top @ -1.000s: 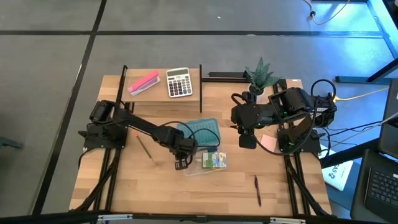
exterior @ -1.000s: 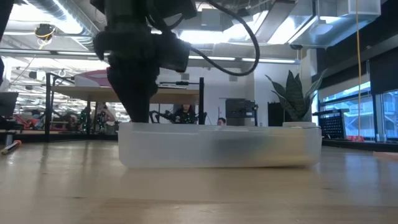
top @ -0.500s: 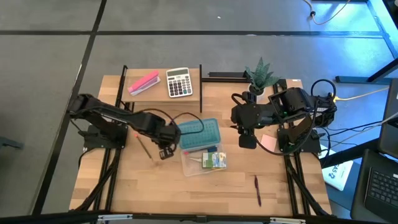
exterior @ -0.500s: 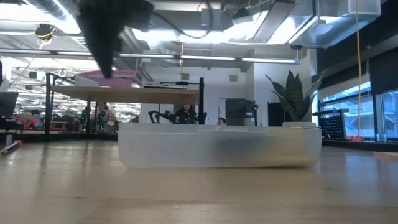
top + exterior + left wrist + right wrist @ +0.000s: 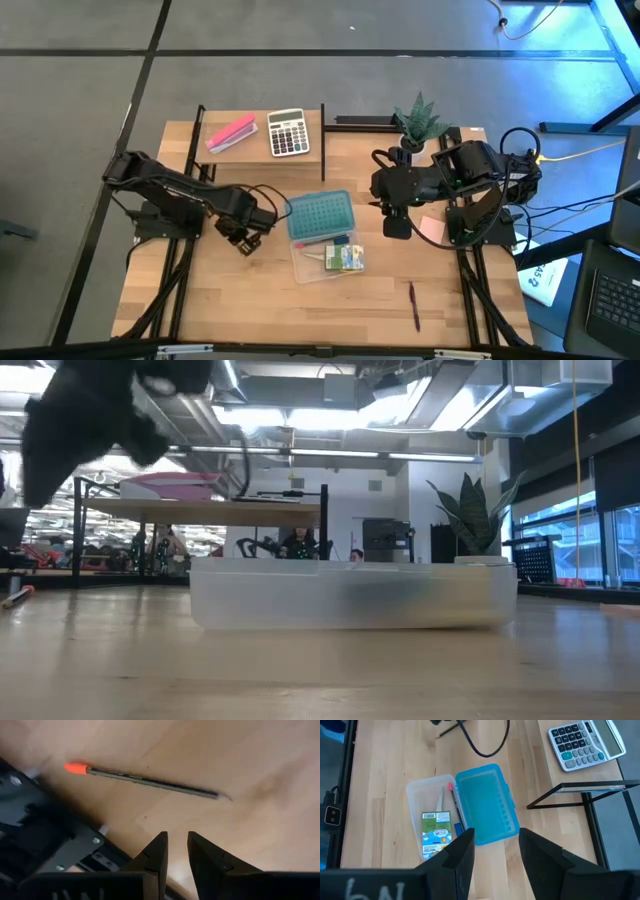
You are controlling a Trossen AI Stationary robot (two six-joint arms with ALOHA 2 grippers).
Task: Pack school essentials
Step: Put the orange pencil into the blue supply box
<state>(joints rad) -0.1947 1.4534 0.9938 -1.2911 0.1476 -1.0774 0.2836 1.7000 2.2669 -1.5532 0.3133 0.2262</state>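
Observation:
A thin dark pencil [image 5: 150, 782] with an orange-red tip [image 5: 75, 768] lies flat on the wooden table. My left gripper [image 5: 176, 840] hovers above it at the table's left [image 5: 243, 243], pointing down. Its fingers are a narrow gap apart, with nothing between them. A clear box [image 5: 422, 800] with its blue lid [image 5: 485, 805] swung open sits mid-table. It holds a green crayon box [image 5: 435, 835], a small blue eraser [image 5: 457, 827] and a thin pink-ended stick [image 5: 455, 802]. A dark-red pen [image 5: 414, 305] lies near the front edge. My right gripper [image 5: 397, 228] hangs open, high to the right of the box.
A black-framed shelf at the far left carries a grey calculator [image 5: 288, 132] and a pink block [image 5: 231, 132]. A potted plant [image 5: 420, 120] stands at the back, near the right arm. Bare wood lies in front of the box.
My left gripper has travelled from the box's near-left corner toward the table's left edge, rising a little and rolling about its own axis. It now hangs over the pencil. The box and what lies in it have stayed put.

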